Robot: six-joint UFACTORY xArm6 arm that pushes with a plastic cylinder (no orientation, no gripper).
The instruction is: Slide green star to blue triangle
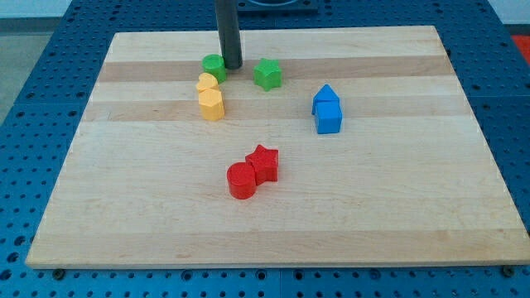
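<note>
The green star (267, 74) lies near the view's top, a little left of the board's middle. The blue triangle (325, 94) sits to its right, touching a blue cube (329, 117) just below it. My tip (232, 66) stands left of the green star, apart from it, and right beside a green round block (214, 67).
Two yellow blocks (211, 99) stand touching each other below the green round block. A red star (264, 161) and a red cylinder (242, 180) touch each other lower in the middle. The wooden board (414, 207) lies on a blue perforated table.
</note>
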